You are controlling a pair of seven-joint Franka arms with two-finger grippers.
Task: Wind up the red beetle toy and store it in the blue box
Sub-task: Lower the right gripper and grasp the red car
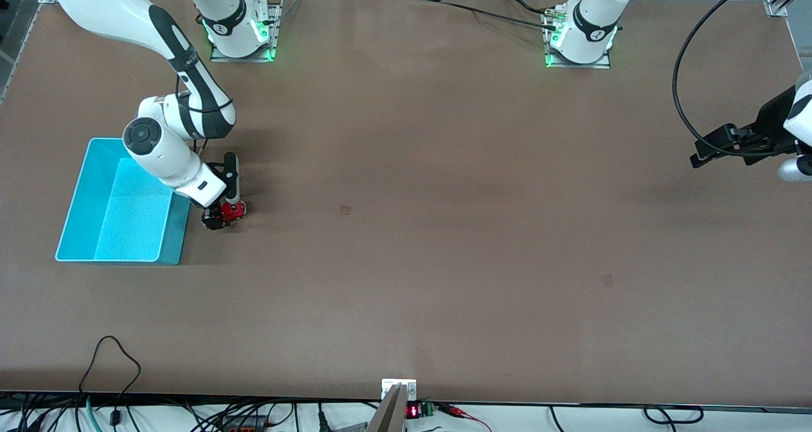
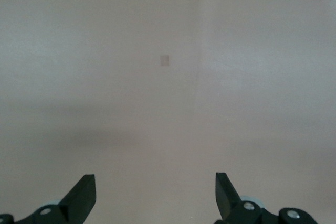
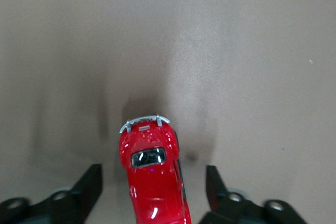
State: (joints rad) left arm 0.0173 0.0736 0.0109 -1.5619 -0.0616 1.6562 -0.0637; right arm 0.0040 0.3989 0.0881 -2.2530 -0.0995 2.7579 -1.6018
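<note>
Right wrist view: the red beetle toy [image 3: 154, 174] stands on its wheels on the tabletop [image 3: 252, 51], lying between the two fingers of the right pincer [image 3: 153, 187]. Its silver bumper points away from the pincer's palm. Clear gaps show on both flanks of the car, so the fingers [image 3: 89, 184] are spread wide and grip nothing. Seen from the front view, the same toy [image 1: 232, 211] sits directly beneath the right pincer [image 1: 219, 216], which is lowered close to the tabletop [image 1: 406, 261]. The blue box [image 1: 89, 197] stands just beside the pincer, toward the right arm's end of the tabletop, open side up; part of its interior is covered by the arm's wrist, and what can be seen of it holds nothing.

The left pincer [image 1: 704, 156] waits raised over the left arm's end of the tabletop, well apart from the toy. In the left wrist view its fingers [image 2: 81, 195] are also spread wide, with only bare tabletop [image 2: 168, 77] between them.

Judged step: approach and grasp, ahead of winding. The toy is not yet secured and not yet in the box. The next move likely calls for closing the right pincer squarely on the car's flanks, keeping the wheels on the surface. A pull-back along the car's length would then load the spring, provided the grip does not slip on the glossy body.
</note>
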